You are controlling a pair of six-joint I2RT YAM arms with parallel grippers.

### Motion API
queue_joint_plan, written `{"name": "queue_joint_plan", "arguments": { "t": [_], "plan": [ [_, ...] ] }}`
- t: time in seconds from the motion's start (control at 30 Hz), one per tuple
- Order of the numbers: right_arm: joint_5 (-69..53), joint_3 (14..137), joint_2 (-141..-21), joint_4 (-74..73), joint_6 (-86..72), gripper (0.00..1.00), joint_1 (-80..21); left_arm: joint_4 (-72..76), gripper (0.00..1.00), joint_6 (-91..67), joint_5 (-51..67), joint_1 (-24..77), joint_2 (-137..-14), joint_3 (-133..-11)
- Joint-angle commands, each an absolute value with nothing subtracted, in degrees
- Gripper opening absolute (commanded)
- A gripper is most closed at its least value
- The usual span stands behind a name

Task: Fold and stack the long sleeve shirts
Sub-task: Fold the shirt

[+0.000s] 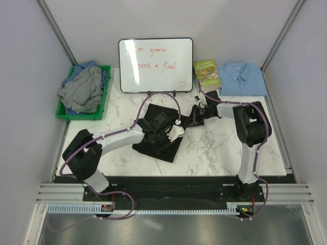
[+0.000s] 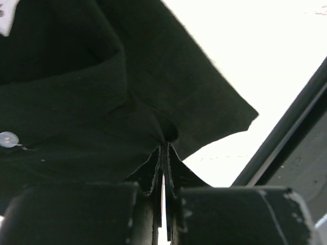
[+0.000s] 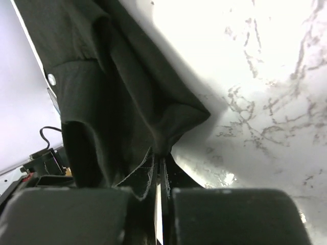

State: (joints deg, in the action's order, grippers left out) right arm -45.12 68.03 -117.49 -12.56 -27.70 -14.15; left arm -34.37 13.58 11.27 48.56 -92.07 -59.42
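black soft fabric long sleeve shirt [image 1: 166,150] lies bunched mid-frame on the white marble surface [image 1: 219,148]. left end effector [image 2: 163,155] and right end effector [image 3: 159,164] each pinch its edge tight. it looks light, limp; corners seem best holds.

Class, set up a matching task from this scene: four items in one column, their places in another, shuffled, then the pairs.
1 black shirt
2 light blue shirt
3 grey shirt
4 green-covered book

A in the green bin
B folded, far right corner
C middle of the table
D beside the whiteboard

Pairs: 1-C, 2-B, 3-A, 4-D
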Motion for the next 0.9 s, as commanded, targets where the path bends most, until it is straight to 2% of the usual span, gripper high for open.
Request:
{"name": "queue_joint_plan", "arguments": {
  "t": [0.0, 0.37, 0.43, 0.5, 0.57, 0.77, 0.83, 0.87],
  "plan": [
    [-43.07, 66.71, -117.95, -7.65, -31.72, 0.0, -14.5, -36.64, 0.02, 15.64, 15.37, 49.57, -89.04, -59.86],
    [-43.15, 66.8, -118.48, -6.94, -32.61, 0.0, -14.24, -39.99, 0.02, 17.14, 16.88, 51.59, -87.0, -56.78],
    [-43.5, 66.45, -118.21, -6.94, -32.35, 0.0, -14.24, -39.55, 0.16, 15.57, 17.57, 51.59, -88.32, -57.39],
    [-44.03, 66.36, -118.3, -7.03, -31.38, 0.0, -14.41, -38.24, 0.37, 14.16, 17.84, 51.59, -89.82, -58.27],
    [-43.77, 67.06, -118.21, -9.3, -28.67, 0.0, -14.41, -37.36, 0.45, 12.14, 18.37, 51.59, -90.44, -60.64],
    [-40.44, 78.82, -123.74, -23.1, -10.05, 0.01, -14.5, -33.67, 0.47, 6.42, 21.7, 48.36, -91.85, -68.55],
    [-40.17, 84.53, -125.85, -29.57, -4.77, 0.11, -14.5, -30.78, 0.48, 2.32, 24.33, 44.93, -89.66, -69.08],
    [-39.38, 86.03, -126.21, -31.45, -0.92, 0.21, -14.5, -30.24, 0.48, 0.89, 25.65, 39.87, -89.3, -69.08]
  ]
}}
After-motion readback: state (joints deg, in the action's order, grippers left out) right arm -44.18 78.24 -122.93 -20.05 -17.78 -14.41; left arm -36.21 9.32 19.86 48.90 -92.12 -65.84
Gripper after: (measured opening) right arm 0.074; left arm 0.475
